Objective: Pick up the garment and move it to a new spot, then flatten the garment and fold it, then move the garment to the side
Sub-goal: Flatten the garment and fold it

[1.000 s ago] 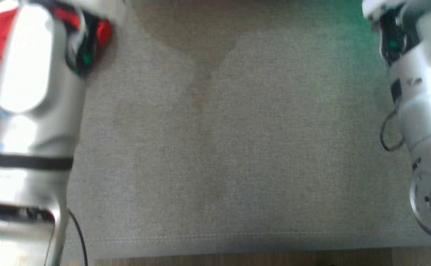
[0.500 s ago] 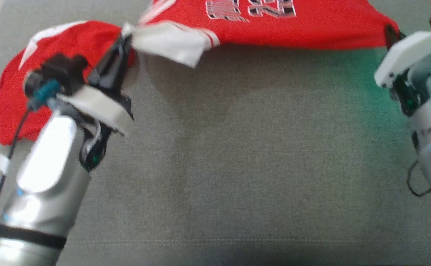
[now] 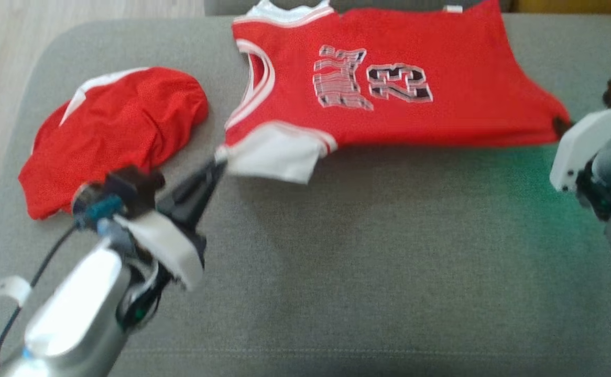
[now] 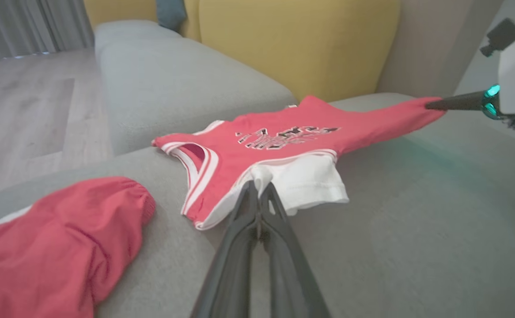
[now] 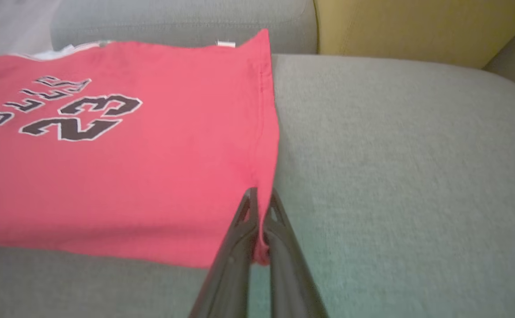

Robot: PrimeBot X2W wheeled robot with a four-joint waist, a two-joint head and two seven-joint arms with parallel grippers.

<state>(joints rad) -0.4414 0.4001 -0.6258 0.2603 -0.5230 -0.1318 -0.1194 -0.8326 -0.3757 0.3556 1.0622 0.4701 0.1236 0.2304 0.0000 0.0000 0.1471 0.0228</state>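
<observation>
The garment [image 3: 415, 104] is a red jersey with short white sleeves and white trim and the number 23, stretched across the far half of a grey sofa seat [image 3: 363, 251]. My left gripper [image 3: 220, 159] is shut on its white sleeve end at the near left corner, seen close in the left wrist view as garment [image 4: 293, 145] pinched at the left gripper [image 4: 258, 183]. My right gripper [image 3: 561, 124] is shut on the near right hem corner; the right wrist view shows the garment [image 5: 120, 168] hem caught in the right gripper [image 5: 259, 196]. The near edge hangs taut between both grippers, slightly raised.
A second red piece of clothing [image 3: 117, 131] lies bunched at the seat's left end, just left of my left arm. A yellow cushion [image 4: 293, 39] and grey backrest [image 5: 178, 17] stand behind the jersey. Wooden floor [image 3: 1, 63] lies past the seat's left edge.
The head camera has tilted up, so the whole jersey now shows instead of bare seat. Both grippers keep their grip on the jersey's near corners.
</observation>
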